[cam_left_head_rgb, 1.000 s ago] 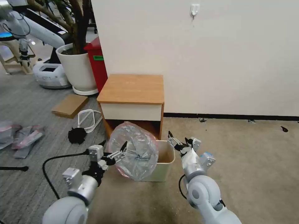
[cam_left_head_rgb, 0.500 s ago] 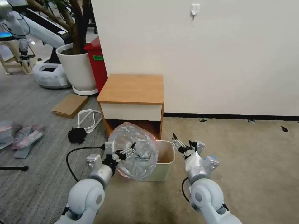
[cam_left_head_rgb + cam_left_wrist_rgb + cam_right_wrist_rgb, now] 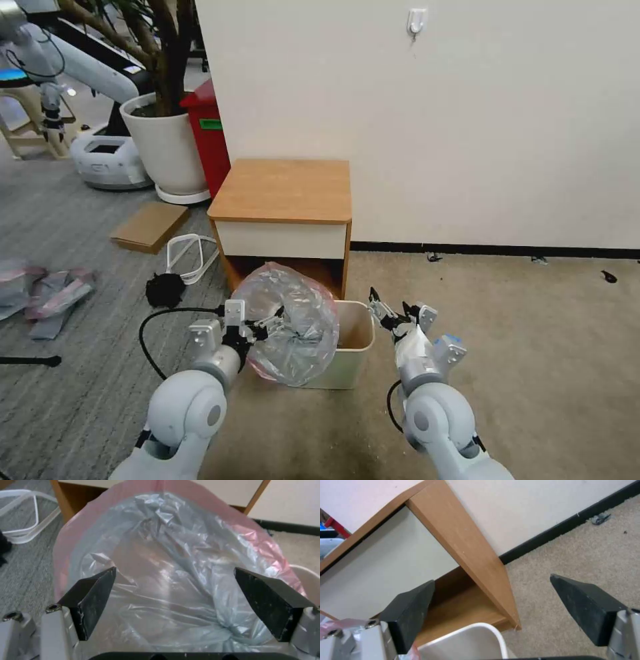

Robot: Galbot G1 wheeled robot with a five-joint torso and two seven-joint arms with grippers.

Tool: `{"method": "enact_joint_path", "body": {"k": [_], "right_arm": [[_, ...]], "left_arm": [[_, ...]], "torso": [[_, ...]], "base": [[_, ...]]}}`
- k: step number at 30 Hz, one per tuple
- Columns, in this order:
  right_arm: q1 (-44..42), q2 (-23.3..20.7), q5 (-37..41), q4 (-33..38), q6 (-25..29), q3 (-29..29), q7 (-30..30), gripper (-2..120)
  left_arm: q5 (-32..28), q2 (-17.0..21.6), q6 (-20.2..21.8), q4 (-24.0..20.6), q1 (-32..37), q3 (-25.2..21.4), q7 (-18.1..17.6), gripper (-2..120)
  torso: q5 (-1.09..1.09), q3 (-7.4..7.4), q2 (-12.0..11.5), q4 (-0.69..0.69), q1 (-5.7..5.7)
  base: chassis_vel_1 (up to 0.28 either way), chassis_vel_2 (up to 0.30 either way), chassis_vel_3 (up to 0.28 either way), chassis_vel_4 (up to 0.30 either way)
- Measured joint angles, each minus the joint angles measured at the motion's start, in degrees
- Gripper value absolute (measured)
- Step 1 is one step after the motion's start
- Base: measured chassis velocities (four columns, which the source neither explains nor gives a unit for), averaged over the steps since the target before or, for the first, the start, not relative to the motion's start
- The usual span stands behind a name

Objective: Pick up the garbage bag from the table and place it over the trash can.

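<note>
Left gripper (image 3: 272, 327) gapes wide against the garbage bag (image 3: 293, 327), gripping nothing; right gripper (image 3: 387, 312) wide too; best spread the rim squarely over the trash can (image 3: 357, 333).

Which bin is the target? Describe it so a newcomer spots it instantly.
Find the wooden nightstand against the white wall. The trash can sits on the carpet directly in front of it, between the two end effectors, with a crinkly grey bag covering its left side. It is small, cream-white and rectangular, unlike the red bin and the large round plant pot behind.
</note>
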Motion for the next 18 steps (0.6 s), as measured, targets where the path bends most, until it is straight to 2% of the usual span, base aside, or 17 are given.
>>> {"method": "enact_joint_path", "body": {"k": [6,18], "right_arm": [[-0.32,-0.07,-0.13,-0.21,0.47,0.31,-0.05,87],[-0.84,-0.18,-0.65,-1.10,1.43,0.72,-0.26,80]], "left_arm": [[-0.04,-0.70,1.96,0.43,-0.78,0.61,-1.89,88],[-1.46,-1.84,2.27,2.41,-2.27,1.67,-5.46,80]], "torso": [[0.00,0.00,0.00,0.00,0.00],[0.00,0.00,0.00,0.00,0.00]], "base": [[0.000,0.000,0.000,0.000],[0.000,0.000,0.000,0.000]]}}
